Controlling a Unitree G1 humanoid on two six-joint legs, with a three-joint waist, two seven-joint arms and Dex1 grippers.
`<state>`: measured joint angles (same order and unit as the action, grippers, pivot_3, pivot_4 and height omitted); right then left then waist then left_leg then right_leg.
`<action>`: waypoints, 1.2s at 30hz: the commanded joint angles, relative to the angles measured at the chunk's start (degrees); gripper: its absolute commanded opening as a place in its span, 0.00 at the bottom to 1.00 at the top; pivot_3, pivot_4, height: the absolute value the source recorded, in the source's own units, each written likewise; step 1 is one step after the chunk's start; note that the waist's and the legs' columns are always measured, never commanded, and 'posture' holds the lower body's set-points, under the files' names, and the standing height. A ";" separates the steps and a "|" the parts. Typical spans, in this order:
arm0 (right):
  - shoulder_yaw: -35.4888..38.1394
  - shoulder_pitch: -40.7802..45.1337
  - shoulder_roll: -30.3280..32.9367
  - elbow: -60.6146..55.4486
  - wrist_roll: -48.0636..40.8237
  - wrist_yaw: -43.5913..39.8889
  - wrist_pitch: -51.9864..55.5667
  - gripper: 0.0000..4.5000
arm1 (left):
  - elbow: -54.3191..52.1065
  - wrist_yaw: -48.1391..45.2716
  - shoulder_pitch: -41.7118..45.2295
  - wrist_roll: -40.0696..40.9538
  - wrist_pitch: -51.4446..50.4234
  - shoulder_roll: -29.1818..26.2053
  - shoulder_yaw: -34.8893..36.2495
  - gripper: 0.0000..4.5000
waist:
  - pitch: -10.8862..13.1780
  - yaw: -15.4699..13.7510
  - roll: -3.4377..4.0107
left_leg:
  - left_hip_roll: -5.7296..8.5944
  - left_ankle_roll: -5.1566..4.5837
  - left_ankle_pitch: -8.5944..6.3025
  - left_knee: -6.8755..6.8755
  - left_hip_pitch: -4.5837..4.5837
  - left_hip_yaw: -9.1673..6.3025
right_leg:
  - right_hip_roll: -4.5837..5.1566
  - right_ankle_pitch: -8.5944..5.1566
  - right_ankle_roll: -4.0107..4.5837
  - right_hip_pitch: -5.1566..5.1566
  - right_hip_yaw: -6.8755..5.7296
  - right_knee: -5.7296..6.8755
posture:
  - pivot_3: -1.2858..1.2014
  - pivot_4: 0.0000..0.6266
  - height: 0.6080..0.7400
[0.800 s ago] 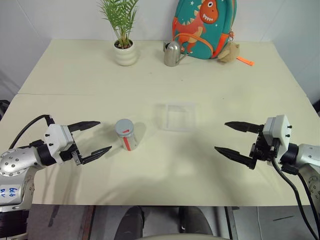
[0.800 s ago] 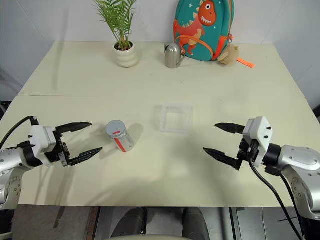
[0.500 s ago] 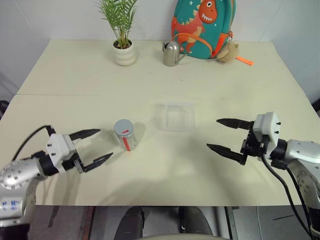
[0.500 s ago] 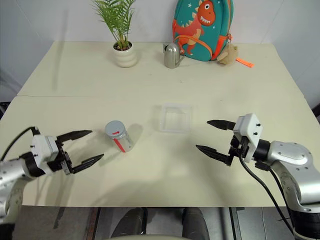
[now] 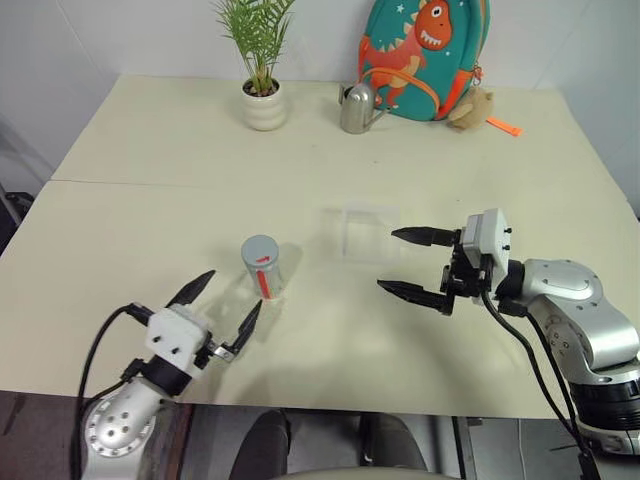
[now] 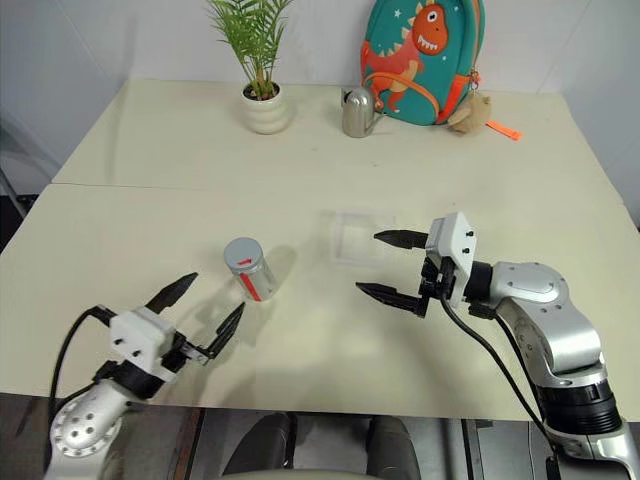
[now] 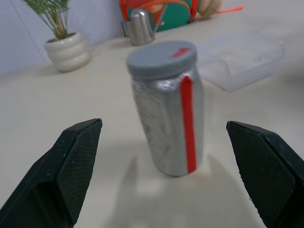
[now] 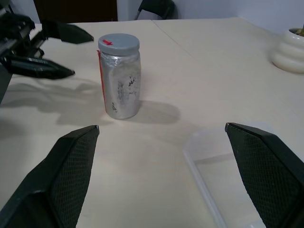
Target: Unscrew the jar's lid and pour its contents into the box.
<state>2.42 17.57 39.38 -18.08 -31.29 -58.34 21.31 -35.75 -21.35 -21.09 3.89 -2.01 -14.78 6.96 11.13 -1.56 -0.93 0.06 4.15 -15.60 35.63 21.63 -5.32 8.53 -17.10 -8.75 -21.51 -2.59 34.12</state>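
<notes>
Left wrist view puts the jar (image 7: 167,108), lid (image 7: 161,57) on, upright on the counter (image 5: 150,190) at my 12 o'clock, both end effectors (image 5: 217,312) (image 5: 412,264) spread apart and empty; closing off-centre could tip it towards the box (image 5: 370,229).

No readable text, labels, brands, numbers or signs on anything.

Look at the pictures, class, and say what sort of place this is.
Probably an indoor test or demo room, set up a bit like a child's study corner: a large plain table against a white wall, with a potted plant, a dinosaur backpack and a small metal watering can at the back.
</notes>
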 commanded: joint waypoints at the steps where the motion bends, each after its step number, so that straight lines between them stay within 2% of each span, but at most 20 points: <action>1: 0.71 0.51 0.62 -4.44 -2.52 0.18 1.86 1.00 | -0.84 3.36 0.50 -3.34 0.50 2.33 -4.41 0.99 | 0.00 0.00 0.00 | 0.00 -0.01 -0.01 0.01 0.02 0.00 | 0.00 0.02 0.00 0.00 0.00 -0.02 | 0.52 0.24 1.00; 12: 2.52 -0.36 2.61 -8.77 -5.11 1.44 6.34 1.00 | 8.86 16.61 7.80 -14.76 3.67 10.43 -11.61 0.99 | -0.01 -0.05 0.02 | 0.03 -0.25 -0.14 0.43 0.39 -0.03 | -0.01 0.16 -0.15 -0.10 -0.02 -0.14 | 0.52 0.24 1.00; 16: 2.62 -1.09 3.10 -10.31 -5.79 2.28 7.75 1.00 | 13.00 17.96 10.28 -14.45 5.97 11.86 -12.99 0.99 | -0.01 -0.12 0.02 | 0.06 -0.28 -0.16 0.51 0.49 -0.02 | 0.00 0.25 -0.21 -0.11 -0.01 -0.26 | 0.52 0.24 1.00; 29: 0.26 0.21 1.48 -10.55 -5.72 3.65 8.53 1.00 | 22.98 23.85 18.74 -14.64 10.57 12.68 -10.35 0.99 | -0.01 -0.10 0.03 | 0.06 -0.27 -0.15 0.53 0.52 -0.03 | -0.01 0.31 -0.22 -0.13 -0.02 -0.26 | 0.52 0.24 1.00; 32: 0.02 0.07 0.73 -10.41 -5.57 3.92 8.48 1.00 | 23.98 22.54 19.51 -13.50 11.01 12.06 -10.41 0.86 | -0.01 -0.12 0.03 | 0.06 -0.26 -0.15 0.54 0.52 -0.02 | 0.00 0.31 -0.23 -0.13 -0.02 -0.26 | 0.52 0.24 1.00; 36: -0.16 -0.50 -0.19 -10.16 -5.22 4.25 8.18 1.00 | 25.27 21.15 20.81 -12.11 11.91 11.44 -10.33 0.59 | -0.01 -0.10 0.03 | 0.06 -0.25 -0.14 0.55 0.51 -0.02 | -0.01 0.32 -0.23 -0.13 -0.02 -0.24 | 0.52 0.24 1.00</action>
<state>2.33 17.14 39.73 -27.12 -35.89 -54.33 30.21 -10.03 0.23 -1.07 -9.11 8.23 -3.22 -3.35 11.12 -1.67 -0.90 0.12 3.90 -15.74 36.19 22.14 -5.34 8.52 -16.77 -8.99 -21.64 -2.61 33.89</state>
